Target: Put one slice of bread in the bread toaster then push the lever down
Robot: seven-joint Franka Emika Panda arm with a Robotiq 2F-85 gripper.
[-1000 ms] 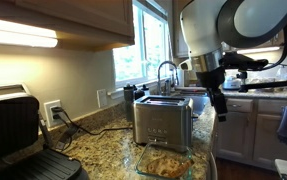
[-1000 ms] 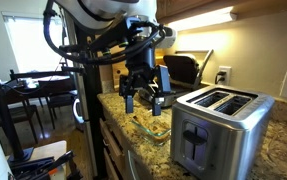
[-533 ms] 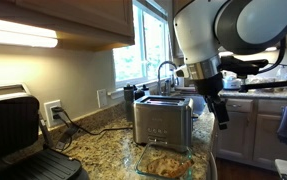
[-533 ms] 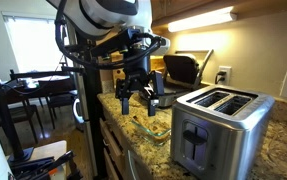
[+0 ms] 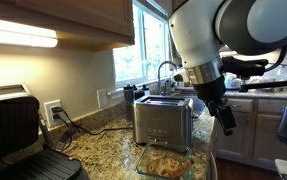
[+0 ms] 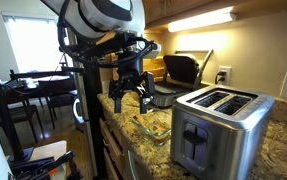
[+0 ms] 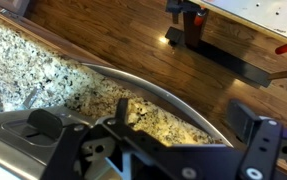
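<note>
The brushed-steel bread toaster (image 5: 163, 120) stands on the granite counter and also shows in the other exterior view (image 6: 218, 125), its top slots empty. Slices of bread (image 5: 163, 162) lie in a clear glass dish (image 6: 153, 128) in front of it. My gripper (image 6: 130, 95) hangs open and empty above the counter's edge, beside the dish and apart from the toaster; it also shows in an exterior view (image 5: 224, 116). In the wrist view the gripper (image 7: 183, 118) has its jaws wide apart over bare granite, with nothing between them.
A black hinged grill press (image 5: 13, 130) stands open near a wall outlet. A sink faucet (image 5: 166, 70) is behind the toaster. The curved counter edge (image 7: 153, 85) drops to a wood floor (image 7: 133, 40). A black appliance (image 6: 183, 68) sits behind.
My gripper has moved away from the toaster toward the counter's edge and lowered slightly, staying open and empty. Toaster, dish and bread have not moved.
</note>
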